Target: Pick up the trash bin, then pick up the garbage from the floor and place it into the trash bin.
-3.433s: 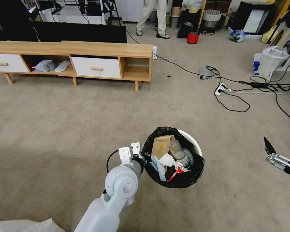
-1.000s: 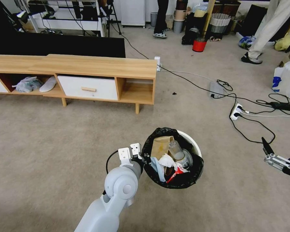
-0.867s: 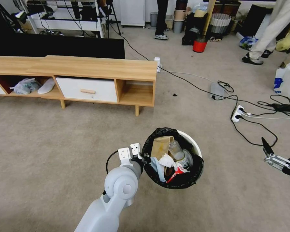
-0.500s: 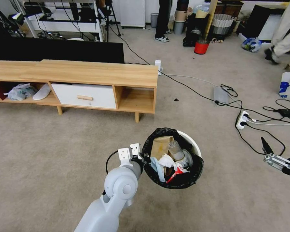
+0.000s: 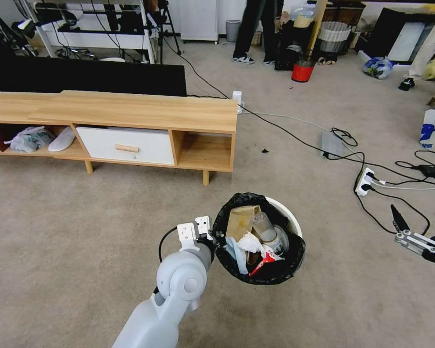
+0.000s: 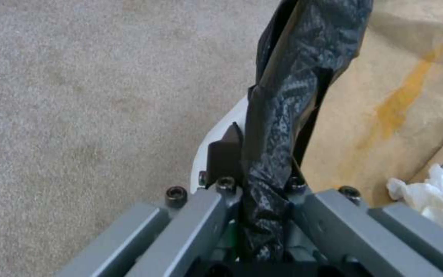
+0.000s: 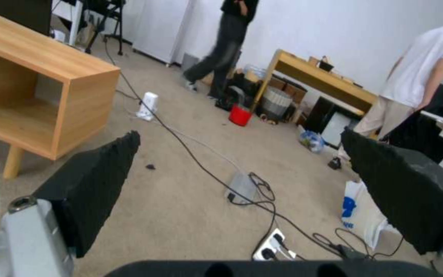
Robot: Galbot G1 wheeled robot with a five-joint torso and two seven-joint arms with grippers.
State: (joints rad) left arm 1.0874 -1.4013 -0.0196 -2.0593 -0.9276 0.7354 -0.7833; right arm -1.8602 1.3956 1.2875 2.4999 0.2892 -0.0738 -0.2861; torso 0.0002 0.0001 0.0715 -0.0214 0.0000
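Trash bin (image 5: 289,212) | held off the floor (image 5: 82,232) ahead, garbage (image 5: 256,237) inside | left pincer (image 6: 255,184) clenched on rim and black bag | right pincer (image 7: 242,192) released, empty, at right | light, thin-walled, liner slippery; rim grip likely tilts

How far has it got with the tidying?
Done, by the look of it: the bin is off the floor, the left pincer shut on its rim, and it already holds bottles, a paper bag and tissues. In hand: carrying it. The right pincer is open and empty. Left: a small dark scrap shows on the carpet ahead.
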